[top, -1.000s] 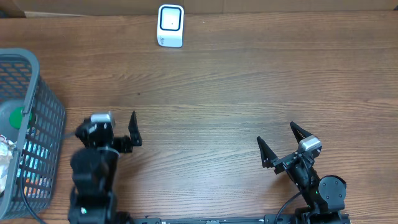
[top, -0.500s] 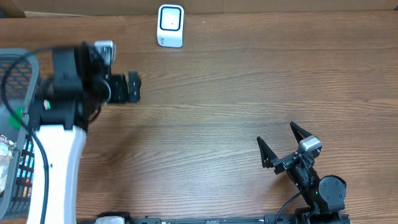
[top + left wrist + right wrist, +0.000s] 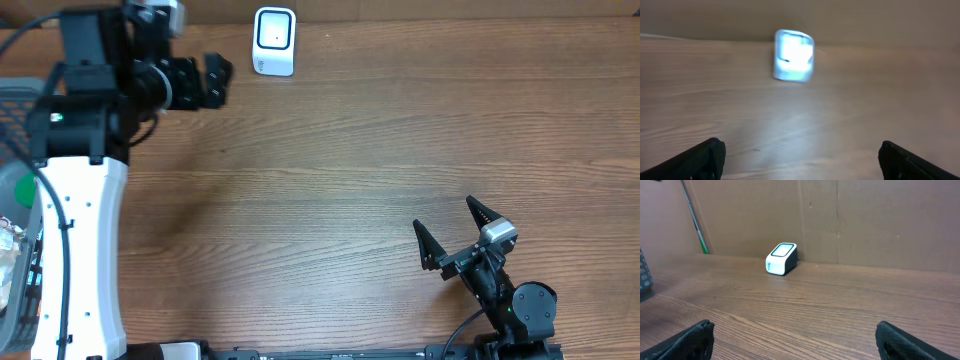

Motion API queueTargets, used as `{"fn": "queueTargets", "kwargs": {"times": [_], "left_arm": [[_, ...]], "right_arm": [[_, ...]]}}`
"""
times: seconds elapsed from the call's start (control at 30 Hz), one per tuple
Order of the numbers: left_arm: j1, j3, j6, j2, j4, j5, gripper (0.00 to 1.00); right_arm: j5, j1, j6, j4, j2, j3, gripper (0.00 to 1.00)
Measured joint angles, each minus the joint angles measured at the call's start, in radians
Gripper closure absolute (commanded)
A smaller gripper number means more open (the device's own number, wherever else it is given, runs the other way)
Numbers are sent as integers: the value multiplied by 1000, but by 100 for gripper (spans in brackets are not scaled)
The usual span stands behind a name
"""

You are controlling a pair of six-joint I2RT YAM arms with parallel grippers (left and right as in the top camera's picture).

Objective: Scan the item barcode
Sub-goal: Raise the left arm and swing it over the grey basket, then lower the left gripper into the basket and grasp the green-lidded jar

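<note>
Wood-grain table (image 3: 350, 170) fills the overhead view, and in the right wrist view a brown cardboard wall (image 3: 865, 220) closes off its far edge. A white barcode scanner (image 3: 274, 40) with a dark-rimmed window stands at the top centre of the overhead frame, close to that wall.

At the left edge sits a grey plastic basket (image 3: 12, 130), much of it hidden by the white left arm (image 3: 85, 250) reaching over it. Inside it, a green item (image 3: 18, 188) and a crumpled packet (image 3: 8, 240) show at the frame's edge; what else lies there cannot be made out.

The left gripper (image 3: 216, 80) is in the upper left of the overhead frame, just left of the scanner and apart from it. Its jaws are spread wide with nothing between them. The left wrist view is blurred, but it shows the scanner (image 3: 793, 62) ahead in the upper middle and the two dark fingertips far apart at the bottom corners.

The right gripper (image 3: 443, 213) is at the lower right, well apart from the scanner and the basket, with its jaws also wide and empty. Its wrist view looks across bare wood to the scanner (image 3: 781, 258) by the wall.
</note>
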Motion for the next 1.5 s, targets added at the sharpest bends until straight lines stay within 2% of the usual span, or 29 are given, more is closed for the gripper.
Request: {"fn": "queueTargets", "kwargs": {"times": [0.13,0.2,0.37,0.63,0.83,1.07,1.5], "left_arm": [[117,46,-88,0,4,-87,0],[253,69,-163,0,16,-126,0],[491,72,-288,5,8,-182,0],[738,80,-391,124,-137,-247,1],[765,81,-399,307,-246,-340,5],[752,81,-369,467,-258,-420,4],[703,93,-246,546,-215,-440,4]], "right_arm": [[0,0,0,0,0,0,0],[0,0,0,0,0,0,0],[0,0,0,0,0,0,0],[0,0,0,0,0,0,0],[0,0,-1,0,0,0,0],[0,0,0,0,0,0,0],[0,0,0,0,0,0,0]]}}
